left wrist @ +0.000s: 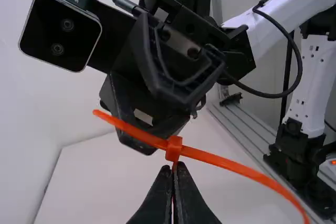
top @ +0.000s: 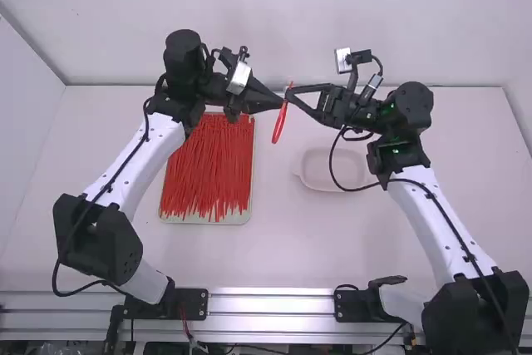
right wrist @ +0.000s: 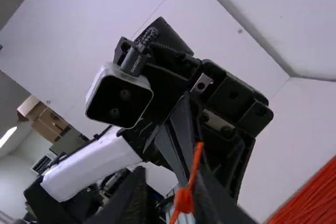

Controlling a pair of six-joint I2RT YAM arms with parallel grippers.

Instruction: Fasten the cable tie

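Matte white table (top: 291,255). On the left gripper (top: 278,106) side, nearer the arm bases than the jaws, sits a flat pale tray (top: 204,220). It is packed with spare ties (top: 209,164): thin, straight red plastic strips laid side by side. On the right gripper (top: 293,98) side is a shallow white dish (top: 320,182), a rounded square with a smooth rim. Both lie well apart from the jaws, which meet tip to tip in the air above the table.

Between the two tips is the cable tie (left wrist: 174,148), orange-red flexible plastic with a small blocky head. A short tail sticks out one way and a long strap curves off the other way, hanging as a loop under the jaws.

Left jaws are fully closed, the black tapered fingers (left wrist: 157,198) pressed flat together and pinching the tie right at the head.

Right jaws are partly open, the dark fingers (right wrist: 131,198) spread either side of the head and tail. The tie sits in the gap; contact with the pads cannot be told.
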